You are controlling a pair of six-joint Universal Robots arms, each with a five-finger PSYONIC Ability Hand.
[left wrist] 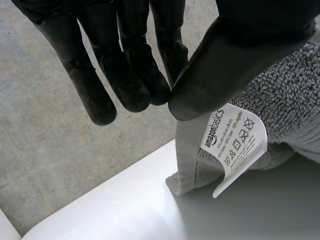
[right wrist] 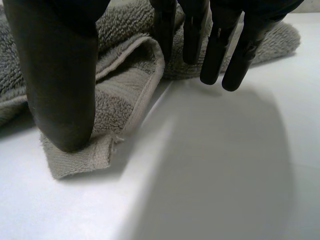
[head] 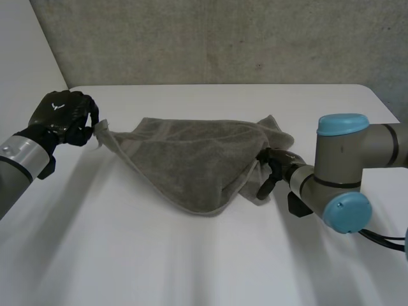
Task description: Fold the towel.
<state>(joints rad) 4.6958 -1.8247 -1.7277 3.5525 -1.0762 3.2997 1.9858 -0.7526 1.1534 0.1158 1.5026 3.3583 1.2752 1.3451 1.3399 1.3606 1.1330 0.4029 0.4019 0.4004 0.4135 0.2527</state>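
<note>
Towel [head: 197, 159] lies bunched on counter [head: 191, 255] between 2 robot hands. Left robot hand [head: 64, 118] pinches corner bearing label [left wrist: 234, 142] between thumb and fingers, held off counter, likely to tension cloth. Right robot hand [head: 275, 167] grips nothing: thumb presses opposite corner down, fingers straight, probably anchoring it.

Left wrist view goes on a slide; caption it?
Left hand pinches towel corner, care label dangling over the white table.
</note>
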